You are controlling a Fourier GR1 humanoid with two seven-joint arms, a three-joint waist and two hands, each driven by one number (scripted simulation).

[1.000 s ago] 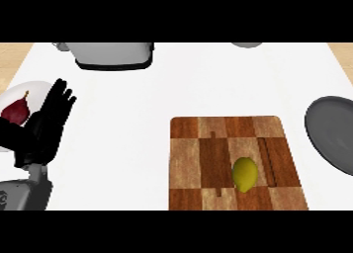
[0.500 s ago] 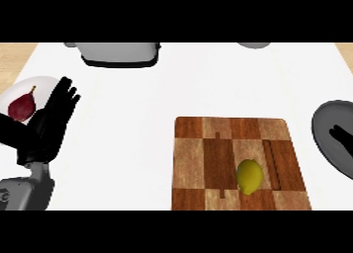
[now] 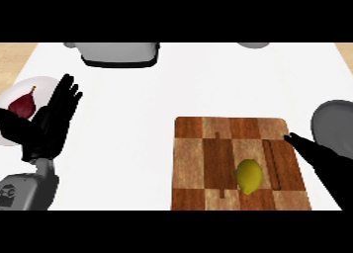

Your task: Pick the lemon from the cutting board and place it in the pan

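A yellow lemon lies on the near right part of the wooden cutting board. The grey pan sits at the right edge, partly cut off by the view. My right hand comes in from the lower right with fingers straight, lying over the board's right edge, a short way right of the lemon and not touching it. My left hand rests open at the left, fingers pointing up.
A white plate with a dark red fruit sits at the far left, partly behind the left hand. A grey pot or appliance stands at the back. Another grey item peeks in at the top right.
My right hand has come into view from the lower right and now reaches over the board's right edge toward the lemon. The view has shifted slightly. The left hand stays put.
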